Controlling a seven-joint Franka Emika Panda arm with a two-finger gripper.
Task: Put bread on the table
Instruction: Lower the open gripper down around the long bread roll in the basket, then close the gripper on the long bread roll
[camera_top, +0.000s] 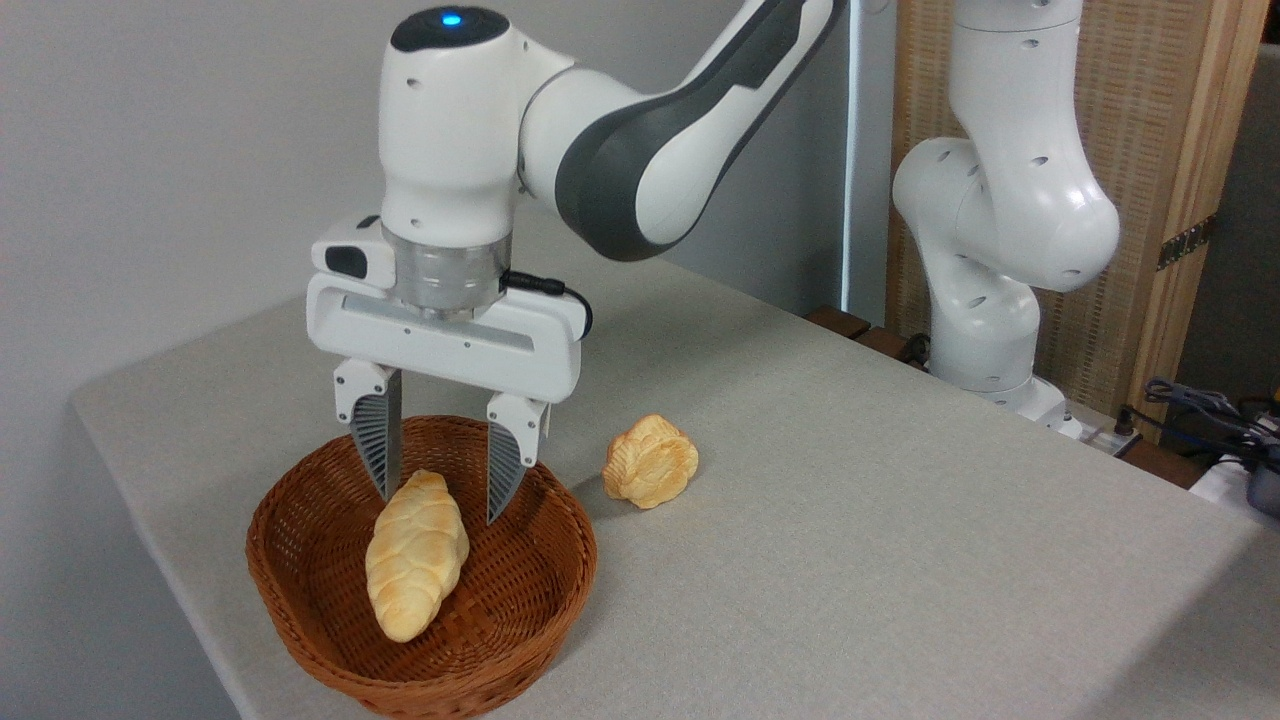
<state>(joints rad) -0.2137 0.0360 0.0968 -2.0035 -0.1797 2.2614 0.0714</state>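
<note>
The bread (415, 555) lies inside the brown wicker basket (300, 590), which sits on the table (900, 520) near its front left corner. The loaf rests tilted against the basket's inner slope, its long axis running from a tapered end at the lower front of the basket up to a tapered end near the basket's centre, angled slightly rightward toward the top. The gripper (440, 500) hangs vertically over the basket, fingers pointing down, jaws spread with the upper end of the loaf between the fingertips; whether either finger touches the loaf cannot be told. A smaller round bun (650, 462) rests on the table just right of the basket, apart from its rim.
</note>
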